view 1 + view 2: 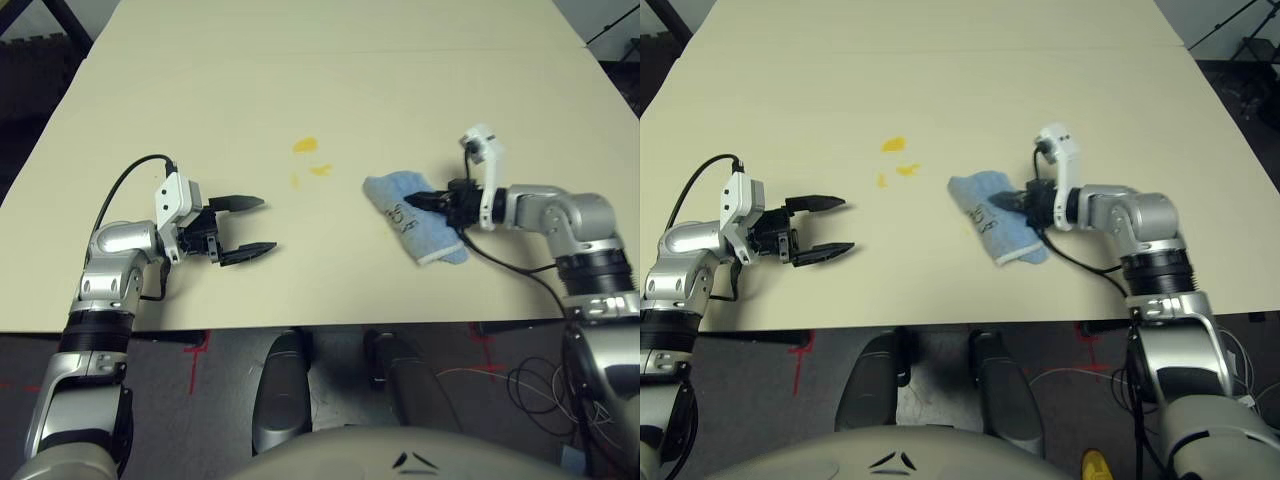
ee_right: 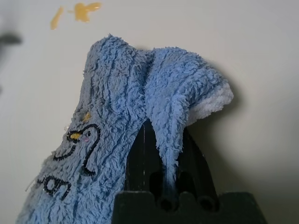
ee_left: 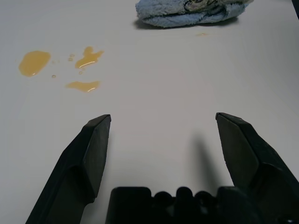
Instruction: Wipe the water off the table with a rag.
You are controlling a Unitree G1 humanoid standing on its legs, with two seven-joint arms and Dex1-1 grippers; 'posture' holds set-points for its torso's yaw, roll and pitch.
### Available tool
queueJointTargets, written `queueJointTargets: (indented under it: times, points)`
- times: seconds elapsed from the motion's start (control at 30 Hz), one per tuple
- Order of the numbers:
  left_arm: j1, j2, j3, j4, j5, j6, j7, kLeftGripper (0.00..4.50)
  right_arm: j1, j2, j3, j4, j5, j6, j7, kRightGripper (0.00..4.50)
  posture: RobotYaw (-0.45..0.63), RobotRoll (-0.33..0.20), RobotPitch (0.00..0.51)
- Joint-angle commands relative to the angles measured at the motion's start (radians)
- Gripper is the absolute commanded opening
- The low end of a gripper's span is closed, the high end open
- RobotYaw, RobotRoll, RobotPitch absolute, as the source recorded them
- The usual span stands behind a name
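Blue rag [image 1: 408,222], crumpled (dark-lettered), beside orange water [image 1: 305,145]

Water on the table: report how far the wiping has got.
Nothing visible shows that any wiping is finished: three main yellow-orange blotches lie on the table, with small droplets near them. In hand: the right tool is shut on a fold of the blue rag. Left to do: wipe up those blotches, plus a faint spot near the rag.
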Motion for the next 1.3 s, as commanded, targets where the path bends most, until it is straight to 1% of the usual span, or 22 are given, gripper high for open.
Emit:
queueJointTargets:
  times: [0.03, 0.1, 0.2, 0.37, 0.43, 0.57, 0.63, 0.73, 0.93, 1.03, 1.17, 1.2, 1.3]
  points:
    - [-0.002, 0.005, -0.008, 0.017, 0.017, -0.016, -0.01, 4.5, 0.039, -0.103, -0.031, 0.084, -0.064, -0.027, -0.013, 0.01, 0.17, 0.0, 0.237]
    - [-0.008, 0.003, -0.01, 0.031, 0.02, -0.023, -0.011, 4.5, 0.028, -0.11, -0.062, 0.086, -0.041, -0.022, -0.023, 0.01, 0.16, 0.0, 0.236]
    - [-0.019, 0.0, -0.012, 0.05, 0.025, -0.031, -0.012, 4.5, -0.007, -0.069, -0.108, 0.08, -0.011, -0.023, -0.053, 0.01, 0.16, 0.0, 0.236]
    - [-0.045, -0.002, -0.012, 0.088, 0.035, -0.05, -0.017, 4.5, -0.126, 0.09, -0.206, 0.073, 0.054, -0.045, -0.153, 0.01, 0.15, 0.0, 0.231]
    - [-0.054, -0.001, -0.011, 0.1, 0.04, -0.057, -0.019, 4.5, -0.203, 0.175, -0.242, 0.089, 0.085, -0.067, -0.205, 0.01, 0.15, 0.0, 0.229]
    - [-0.063, 0.003, -0.007, 0.115, 0.044, -0.064, -0.022, 4.5, -0.35, 0.305, -0.284, 0.171, 0.099, -0.14, -0.282, 0.01, 0.16, 0.0, 0.226]
    - [-0.062, 0.008, -0.004, 0.117, 0.046, -0.068, -0.021, 4.5, -0.406, 0.351, -0.286, 0.228, 0.094, -0.179, -0.304, 0.01, 0.17, 0.0, 0.226]
    - [-0.062, 0.016, 0.003, 0.125, 0.05, -0.072, -0.018, 4.5, -0.477, 0.415, -0.27, 0.35, 0.062, -0.263, -0.317, 0.01, 0.18, 0.0, 0.225]
    - [-0.073, 0.031, 0.015, 0.148, 0.06, -0.09, 0.004, 4.5, -0.574, 0.477, -0.239, 0.632, -0.029, -0.411, -0.338, 0.01, 0.18, 0.0, 0.225]
    - [-0.089, 0.038, 0.016, 0.18, 0.082, -0.129, 0.028, 4.5, -0.595, 0.503, -0.214, 0.741, -0.08, -0.459, -0.341, 0.01, 0.18, 0.0, 0.225]
    - [-0.108, 0.036, 0.024, 0.21, 0.089, -0.151, 0.049, 4.5, -0.609, 0.535, -0.188, 0.842, -0.142, -0.503, -0.355, 0.01, 0.18, 0.0, 0.225]
    - [-0.107, 0.038, 0.025, 0.211, 0.087, -0.154, 0.049, 4.5, -0.61, 0.543, -0.183, 0.859, -0.153, -0.509, -0.36, 0.01, 0.24, 0.0, 0.226]
    - [-0.104, 0.042, 0.026, 0.214, 0.085, -0.159, 0.048, 4.5, -0.614, 0.567, -0.168, 0.898, -0.188, -0.524, -0.365, 0.01, 0.24, 0.0, 0.226]
